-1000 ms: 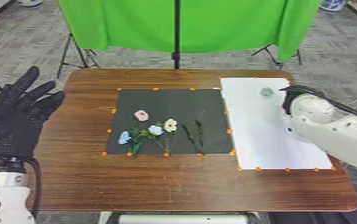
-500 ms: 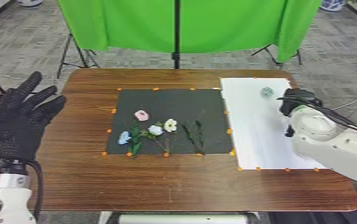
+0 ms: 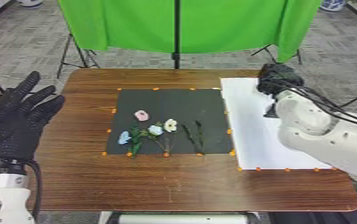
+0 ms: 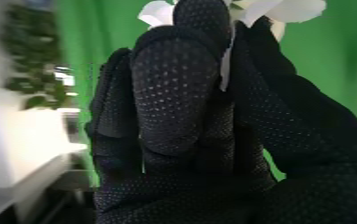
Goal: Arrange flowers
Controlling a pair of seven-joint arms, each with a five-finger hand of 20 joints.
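"While checking two o'clock in the head view, finding what?"
"Finding the right hand (image 3: 279,80) over the far end of the sheet (image 3: 263,140), pinching a white flower (image 4: 292,9) with thumb and fingers."
"And towards nine?"
"Seeing the left hand (image 3: 14,122) near the table (image 3: 94,185), with fingers spread and straight."
"And on the mat (image 3: 170,100)?"
"Finding a pink flower (image 3: 142,115) at ten o'clock, a blue flower (image 3: 124,137) at eight, two pale flowers (image 3: 171,125) near the centre, green stems (image 3: 200,135) at four."

Flowers (image 3: 155,130) on a mat (image 3: 161,102), stems (image 3: 200,135) to their right — sheet (image 3: 261,142) right of the mat, curtain (image 3: 126,27) beyond the table (image 3: 139,185)
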